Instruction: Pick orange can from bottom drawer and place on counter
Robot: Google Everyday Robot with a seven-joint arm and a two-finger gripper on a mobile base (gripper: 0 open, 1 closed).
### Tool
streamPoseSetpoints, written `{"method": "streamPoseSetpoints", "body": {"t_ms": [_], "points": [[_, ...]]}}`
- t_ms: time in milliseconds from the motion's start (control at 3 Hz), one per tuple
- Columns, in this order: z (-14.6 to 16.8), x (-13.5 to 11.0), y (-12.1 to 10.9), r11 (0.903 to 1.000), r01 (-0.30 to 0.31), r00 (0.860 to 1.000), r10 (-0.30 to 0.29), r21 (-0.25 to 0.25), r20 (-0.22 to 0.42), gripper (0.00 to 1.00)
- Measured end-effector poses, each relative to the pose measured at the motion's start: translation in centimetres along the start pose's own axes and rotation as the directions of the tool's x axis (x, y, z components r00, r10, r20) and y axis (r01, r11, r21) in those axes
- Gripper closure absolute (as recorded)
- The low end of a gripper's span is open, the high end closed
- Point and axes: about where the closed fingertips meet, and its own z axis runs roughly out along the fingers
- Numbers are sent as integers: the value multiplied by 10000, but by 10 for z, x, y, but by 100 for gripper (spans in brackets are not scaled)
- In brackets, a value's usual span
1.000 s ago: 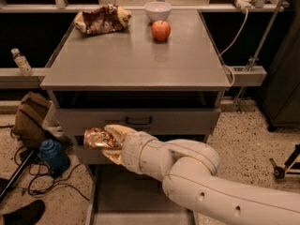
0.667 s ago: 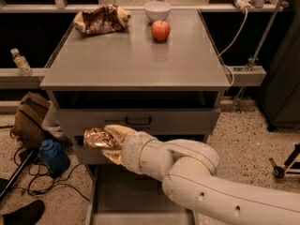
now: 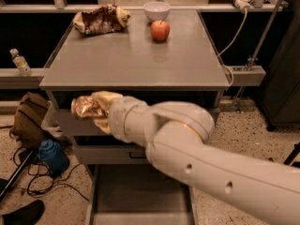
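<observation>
The orange can [image 3: 82,108], gold-orange and shiny, is held in my gripper [image 3: 96,111], which is shut on it with pale fingers [image 3: 106,98] above and below. Can and gripper hang in front of the cabinet's left side, just under the counter [image 3: 136,60] edge and level with the upper drawers. The bottom drawer [image 3: 140,198] is pulled open below, its grey floor showing under my arm. My thick white arm runs in from the lower right.
On the counter's far end lie a red apple [image 3: 160,30], a white bowl [image 3: 157,10] and a brown snack bag [image 3: 100,19]. Left of the cabinet are a water bottle [image 3: 19,61], a brown bag [image 3: 29,120], a blue object [image 3: 53,156] and cables.
My gripper has risen with the can, from the height of the lower drawer fronts to just under the counter edge, and shifted slightly left.
</observation>
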Motion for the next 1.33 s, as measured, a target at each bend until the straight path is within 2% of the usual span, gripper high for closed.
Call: {"method": "streamPoseSetpoints", "body": {"t_ms": [333, 667, 1000, 1333], "points": [[-5, 10, -72, 9951, 934, 9928, -905, 332, -780, 100], [-24, 41, -121, 9879, 1255, 9815, -1103, 909, -1567, 100], [-27, 74, -137, 9866, 1070, 9804, -841, 1232, -1781, 100], [-15, 104, -141, 9867, 779, 9841, -532, 1427, -1692, 100]]}}
